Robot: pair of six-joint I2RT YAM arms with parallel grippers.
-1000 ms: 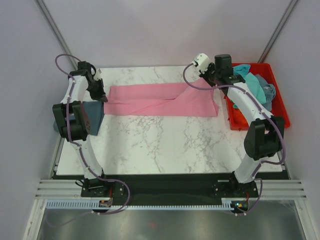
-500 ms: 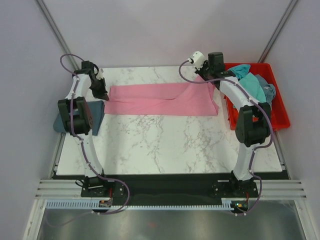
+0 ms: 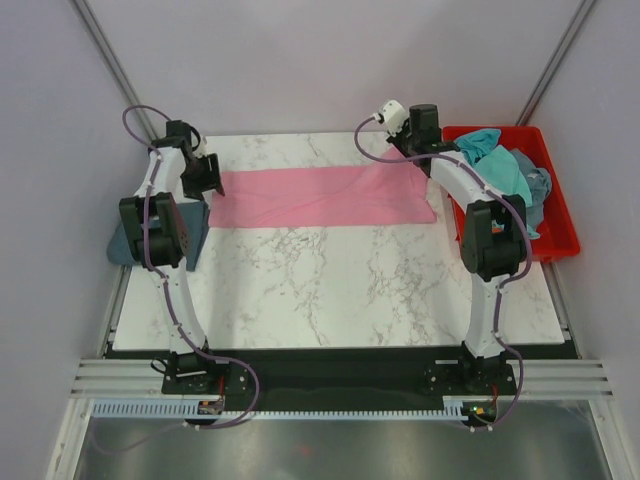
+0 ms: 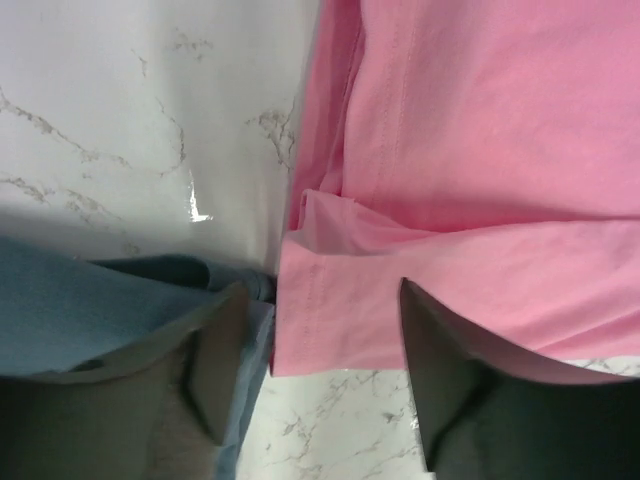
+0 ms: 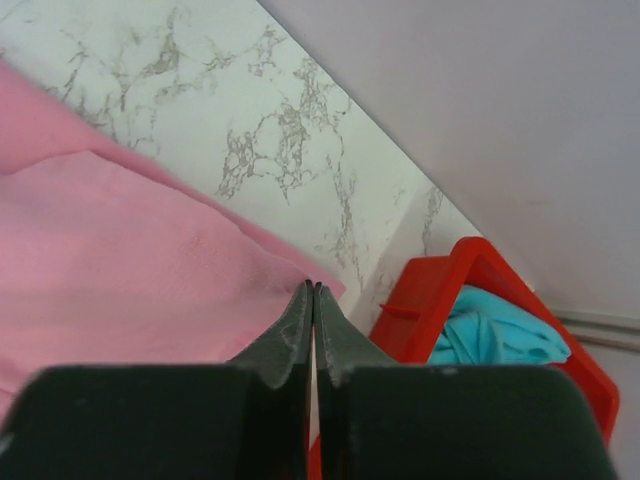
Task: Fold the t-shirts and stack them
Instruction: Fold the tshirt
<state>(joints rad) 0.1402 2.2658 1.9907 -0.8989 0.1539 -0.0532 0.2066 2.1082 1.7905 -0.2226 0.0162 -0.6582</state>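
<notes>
The pink t-shirt (image 3: 320, 195) lies as a long band across the far half of the marble table (image 3: 330, 280). My left gripper (image 3: 207, 180) hangs open over its left end. In the left wrist view the pink hem (image 4: 340, 320) shows between the spread fingers (image 4: 225, 370) and touches neither. My right gripper (image 3: 412, 152) is at the shirt's far right corner. In the right wrist view its jaws (image 5: 315, 290) are pressed together at that pink corner (image 5: 120, 260). The cloth is pinched between them. A folded slate-blue t-shirt (image 3: 195, 225) lies at the table's left edge, beside the pink hem.
A red crate (image 3: 555, 200) stands on the table's far right corner. It holds a turquoise t-shirt (image 3: 485, 140) and a grey-blue one (image 3: 535, 185). Grey walls close in behind and on both sides. The slate-blue t-shirt (image 4: 80, 310) sits under my left finger.
My right gripper moved slightly toward the far edge. The pink t-shirt's right end is still raised to my right gripper. My left gripper has opened and let go of the pink cloth.
</notes>
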